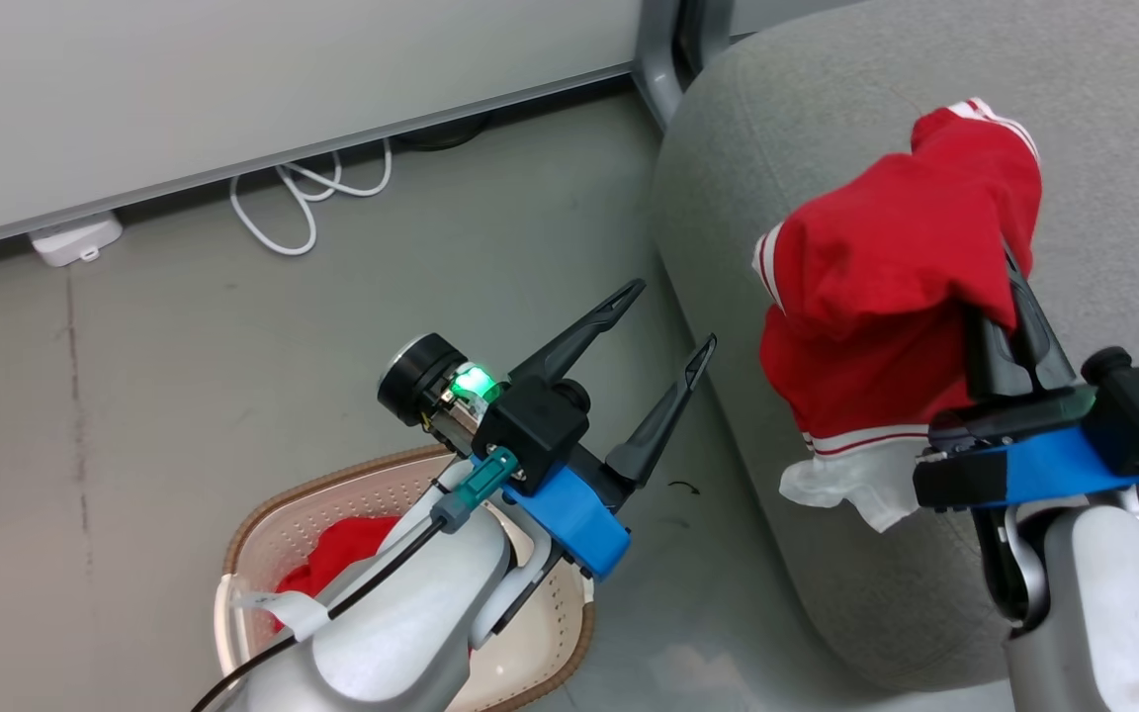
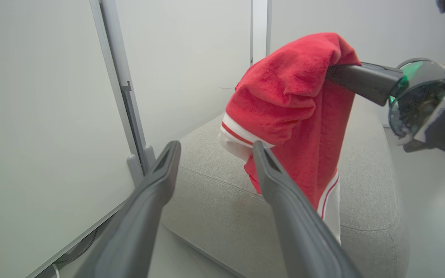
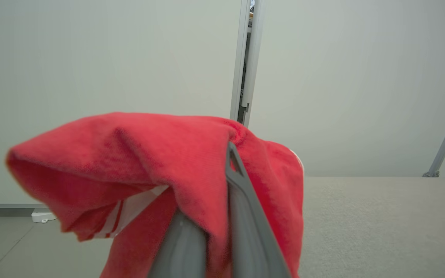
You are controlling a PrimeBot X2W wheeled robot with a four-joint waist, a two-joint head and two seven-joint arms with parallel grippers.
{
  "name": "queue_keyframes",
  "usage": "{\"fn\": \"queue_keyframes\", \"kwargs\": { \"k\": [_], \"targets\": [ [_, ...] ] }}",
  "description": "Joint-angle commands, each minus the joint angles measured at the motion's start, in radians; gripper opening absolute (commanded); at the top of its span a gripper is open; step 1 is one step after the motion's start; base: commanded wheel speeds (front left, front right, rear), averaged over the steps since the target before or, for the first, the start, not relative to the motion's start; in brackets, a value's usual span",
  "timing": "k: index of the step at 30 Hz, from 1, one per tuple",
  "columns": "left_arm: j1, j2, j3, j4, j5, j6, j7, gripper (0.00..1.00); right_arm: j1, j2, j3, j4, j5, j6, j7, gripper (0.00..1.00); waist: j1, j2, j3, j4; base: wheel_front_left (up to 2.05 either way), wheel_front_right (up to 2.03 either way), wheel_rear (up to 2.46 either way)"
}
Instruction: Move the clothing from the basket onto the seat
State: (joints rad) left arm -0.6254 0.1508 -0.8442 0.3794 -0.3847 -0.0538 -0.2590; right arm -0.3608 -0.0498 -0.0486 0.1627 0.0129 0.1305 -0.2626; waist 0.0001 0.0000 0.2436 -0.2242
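Observation:
One red garment (image 1: 886, 297) with white stripe trim hangs from my right gripper (image 1: 1009, 272), which is shut on it above the grey seat (image 1: 1103, 89). The same garment (image 2: 296, 112) drapes over the seat (image 2: 365, 185) in the left wrist view, and wraps the right fingers (image 3: 242, 200) in the right wrist view. A second red garment (image 1: 347, 559) lies in the cream basket (image 1: 283, 524) on the floor, partly hidden by my left forearm. My left gripper (image 1: 673, 316) is open and empty above the floor between basket and seat; in the left wrist view the hanging garment is mostly to the right of its fingers.
A white cable (image 1: 303, 198) and a white power block (image 1: 75, 240) lie by the wall's base. A metal post (image 1: 663, 59) stands beside the seat's far corner. Grey floor (image 1: 184, 346) stretches left of the seat.

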Motion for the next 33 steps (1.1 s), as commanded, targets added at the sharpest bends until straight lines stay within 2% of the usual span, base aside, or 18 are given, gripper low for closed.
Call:
{"fn": "queue_keyframes", "kwargs": {
  "k": [1, 9, 18, 24, 33],
  "targets": [
    [0.009, -0.001, 0.0, 0.001, 0.007, -0.004, -0.006, 1.0, 0.02, -0.001, -0.011, -0.015, -0.01, 0.0, -0.003, 0.0, -0.0001, 0.0, -0.003, -0.018, 0.0, 0.0, 0.0],
    [0.017, -0.011, -0.006, 0.004, 0.009, -0.008, -0.006, 1.0, 0.08, -0.001, -0.025, -0.052, -0.005, 0.0, -0.003, 0.0, -0.0001, 0.0, -0.007, -0.042, 0.0, 0.0, 0.0],
    [0.002, -0.002, 0.006, -0.003, 0.015, -0.007, -0.007, 1.0, -0.008, -0.008, -0.04, -0.088, -0.001, 0.0, -0.004, 0.0, -0.0001, 0.0, 0.012, -0.041, 0.0, 0.0, 0.0],
    [-0.032, 0.012, 0.013, -0.019, 0.026, -0.004, -0.007, 1.0, -0.17, -0.058, -0.084, -0.102, 0.02, 0.0, -0.004, 0.0, -0.0001, 0.0, 0.08, -0.033, 0.0, 0.0, 0.0],
    [-0.124, 0.038, 0.023, -0.047, 0.054, -0.005, 0.01, 1.0, -0.417, -0.19, -0.208, -0.093, 0.044, 0.0, -0.003, 0.0, -0.0001, 0.0, 0.266, -0.004, 0.0, 0.0, 0.0]
  ]
}}
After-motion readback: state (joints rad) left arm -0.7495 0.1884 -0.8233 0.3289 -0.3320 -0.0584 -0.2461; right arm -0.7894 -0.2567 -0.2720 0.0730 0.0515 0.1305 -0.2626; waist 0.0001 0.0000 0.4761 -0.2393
